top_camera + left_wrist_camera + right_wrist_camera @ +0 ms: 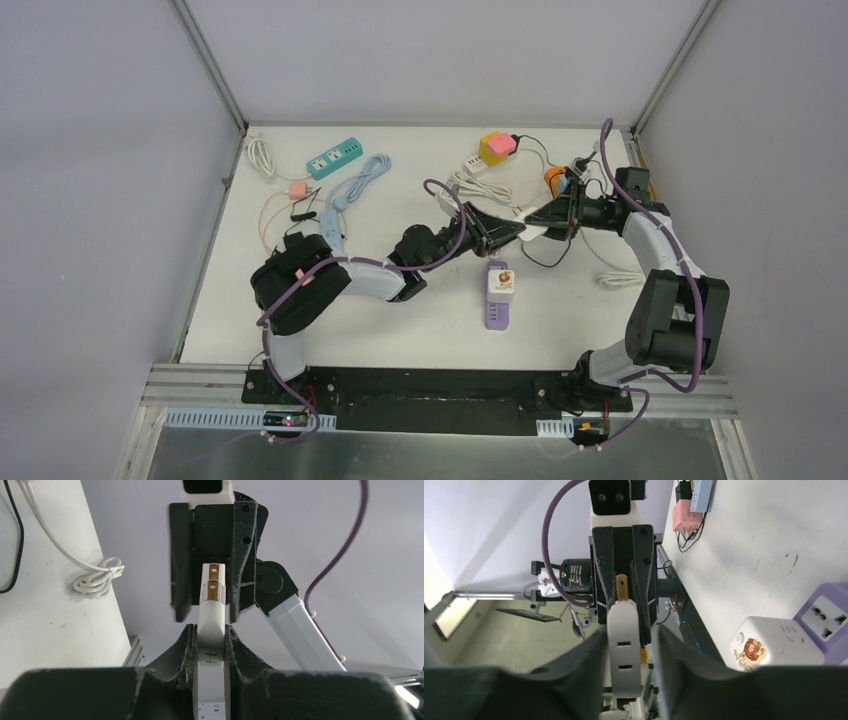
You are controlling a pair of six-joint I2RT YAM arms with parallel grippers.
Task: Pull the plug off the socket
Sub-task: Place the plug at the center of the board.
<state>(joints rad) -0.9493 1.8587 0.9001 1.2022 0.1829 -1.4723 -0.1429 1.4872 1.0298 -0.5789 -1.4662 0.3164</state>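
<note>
Left claw (512,232) and right claw (548,218) meet tip to tip above the bench (420,320), right of centre, lifted off the surface. The plug (210,625) is there, in the air between them.

Left claw: clamped tight on the white plug body. The brass prongs (212,582) are bare and point toward the back of the bench. Right claw: narrow but part open. It straddles a white slotted piece (624,650) with a gap on one side and no clear pinch. The slotted piece is likely the socket side. Can't tell whether plug and slotted piece are joined or apart.

Long axis runs across the line between the claws, about front-back in the top view. Both arms are at the thing, and the left one has the real grip.

Judgement: separation goes along that axis.

Room: open bench left of the left claw. The purple strip (498,312) lies just nearer. Loose black cable (545,258) under the claws could snag. More cords and a yellow cube (496,147) sit farther back.
</note>
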